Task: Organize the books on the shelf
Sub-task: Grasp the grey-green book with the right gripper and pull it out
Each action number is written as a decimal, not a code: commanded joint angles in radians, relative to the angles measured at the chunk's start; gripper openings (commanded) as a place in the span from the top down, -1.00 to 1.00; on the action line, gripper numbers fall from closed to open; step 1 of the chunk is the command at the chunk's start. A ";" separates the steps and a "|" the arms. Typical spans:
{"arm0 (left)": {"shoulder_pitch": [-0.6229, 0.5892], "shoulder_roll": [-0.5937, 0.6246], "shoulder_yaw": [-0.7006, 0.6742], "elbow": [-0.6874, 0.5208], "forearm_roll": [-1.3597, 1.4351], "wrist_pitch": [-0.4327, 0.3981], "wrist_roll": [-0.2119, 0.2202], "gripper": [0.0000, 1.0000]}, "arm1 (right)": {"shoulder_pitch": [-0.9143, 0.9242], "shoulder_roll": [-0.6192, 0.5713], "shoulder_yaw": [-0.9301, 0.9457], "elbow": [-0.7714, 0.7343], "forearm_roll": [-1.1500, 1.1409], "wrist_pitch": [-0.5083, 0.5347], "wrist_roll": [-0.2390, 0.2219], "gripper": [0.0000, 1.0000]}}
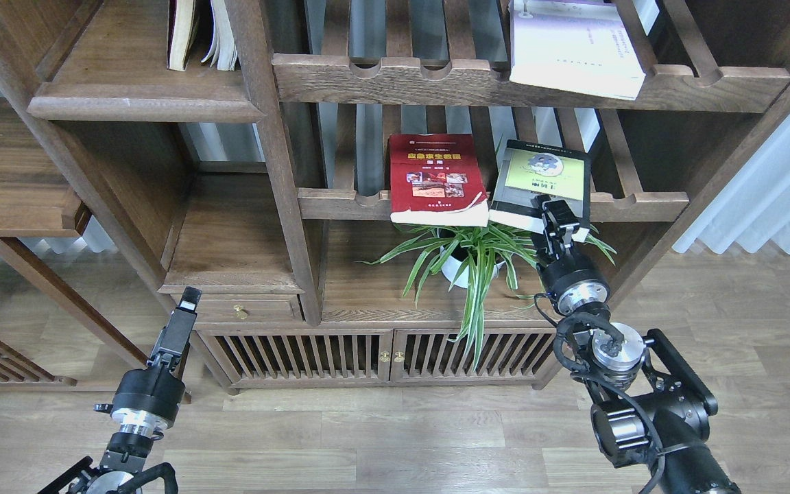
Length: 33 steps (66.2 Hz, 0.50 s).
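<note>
Across the middle slatted rack (340, 204) of the bookcase lie two of the books, side by side and overhanging its notched front rail. The red book (436, 177) rests face up at the rail's middle, its lower edge projecting past the rail. Just to its right, not quite touching, lies the black-grey book (542, 180) with a yellow-green cover panel, tilted slightly and likewise projecting over the rail.

My right gripper (558, 221) reaches up to the lower right corner of the black-grey book; its fingers overlap that corner, but I cannot tell whether the jaws are clamped on the book or merely set against it. My left gripper (186, 309) stands low at the left, in front of the small drawer (244, 310), well apart from every book; it is seen edge-on, so I cannot tell how wide its jaws stand.

On the upper slatted rack (436, 79), toward its right end, lies the white-lavender book (573, 51), its lower edge hanging over the front rail. The shelf (141, 103), a solid board with a moulded front edge at upper left, carries two upright volumes (203, 34) near its right end, cut off by the top of the view.

Below the middle rack, a white pot (460, 271) holds a spider plant (470, 264) whose leaves spill over the cabinet top (367, 288) and down past the slatted doors (340, 357).
</note>
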 commanded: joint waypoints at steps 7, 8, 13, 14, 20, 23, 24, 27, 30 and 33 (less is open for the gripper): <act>0.000 0.001 -0.001 0.001 0.000 0.000 0.000 -1.00 | -0.001 0.000 0.002 -0.003 0.000 0.028 0.002 0.91; 0.000 0.001 -0.001 0.001 0.000 0.000 0.000 -1.00 | -0.001 0.000 0.002 -0.003 0.000 0.028 0.002 0.91; 0.000 0.001 -0.001 0.001 0.000 0.000 0.000 -1.00 | -0.005 0.000 0.000 -0.005 0.000 0.026 0.002 0.92; 0.000 0.001 -0.001 0.001 0.000 0.000 0.000 -1.00 | -0.007 0.000 0.000 -0.003 0.001 0.028 0.002 0.92; 0.000 0.001 -0.001 0.001 0.000 0.000 0.000 -1.00 | -0.015 0.000 0.000 0.017 0.008 0.043 0.000 0.92; 0.002 0.001 -0.001 0.001 0.000 0.000 0.000 -1.00 | -0.027 0.000 0.002 0.043 0.023 0.074 -0.001 0.92; 0.004 0.001 -0.001 0.001 0.000 0.000 0.000 -1.00 | -0.030 0.000 0.000 0.049 0.026 0.081 -0.003 0.92; 0.007 0.001 -0.001 0.001 0.000 0.000 0.000 -1.00 | -0.076 0.000 -0.005 0.133 0.087 0.168 -0.011 0.92; 0.008 0.001 -0.001 0.003 0.000 0.000 0.000 -1.00 | -0.099 0.000 -0.011 0.176 0.115 0.195 -0.011 0.92; 0.010 0.000 -0.001 0.005 0.000 0.000 0.000 -1.00 | -0.130 0.000 -0.028 0.224 0.139 0.210 -0.011 0.92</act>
